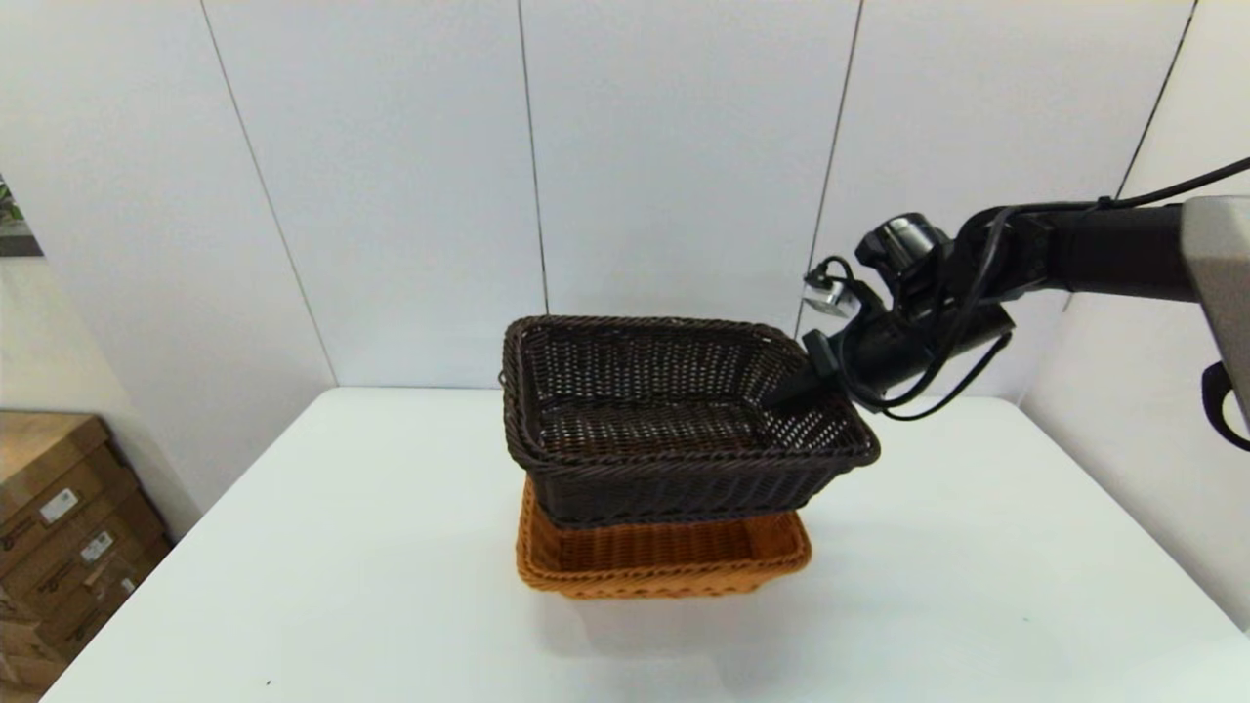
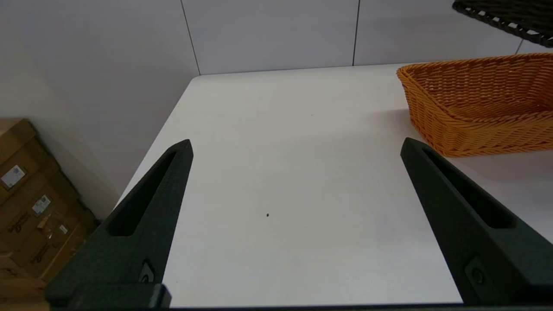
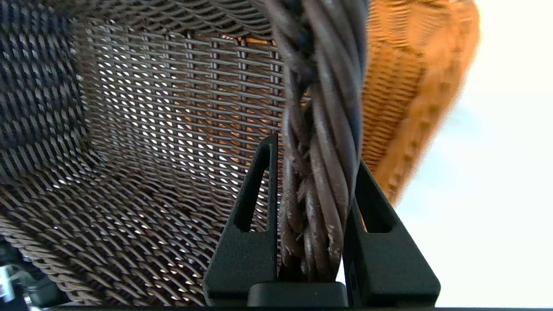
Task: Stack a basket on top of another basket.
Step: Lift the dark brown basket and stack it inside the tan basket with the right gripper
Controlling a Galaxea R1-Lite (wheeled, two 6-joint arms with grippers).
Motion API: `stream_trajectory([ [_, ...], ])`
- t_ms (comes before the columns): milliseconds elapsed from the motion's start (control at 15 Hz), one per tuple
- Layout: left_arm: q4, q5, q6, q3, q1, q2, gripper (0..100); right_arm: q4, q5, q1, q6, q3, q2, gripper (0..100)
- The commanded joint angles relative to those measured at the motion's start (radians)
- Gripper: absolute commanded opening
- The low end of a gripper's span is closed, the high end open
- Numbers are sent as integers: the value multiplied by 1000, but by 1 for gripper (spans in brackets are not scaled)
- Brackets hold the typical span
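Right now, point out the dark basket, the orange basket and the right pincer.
dark basket (image 1: 674, 478): head view, near side wall.
orange basket (image 1: 664, 576): head view, front rim.
right pincer (image 3: 315, 172): right wrist view, clamped on dark rim.

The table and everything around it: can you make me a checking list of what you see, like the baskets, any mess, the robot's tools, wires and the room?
Surface: white table, bare apart from the baskets.
Job's things: dark brown basket held in the air above the orange-tan basket, which sits on the table; not set down yet.
Clutter: nothing seen.
Grippers: right tool shut on the dark basket's rim, one finger inside, one outside; left tool open, raised over bare table, beside the orange-tan basket.
Cables: black cable looping along the right arm.
Surroundings: white panelled wall; cardboard boxes at the robot's left.
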Motion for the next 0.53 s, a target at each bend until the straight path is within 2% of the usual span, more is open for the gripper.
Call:
stream_trajectory([
  [67, 0, 0, 0, 2, 0, -2, 100, 4, 3, 27, 9, -5, 28, 0],
  [267, 0, 0, 0, 2, 0, -2, 100, 0, -86, 65, 55, -8, 38, 0],
  [533, 0, 0, 0, 2, 0, -2, 100, -11, -100, 65, 80, -44, 68, 0],
])
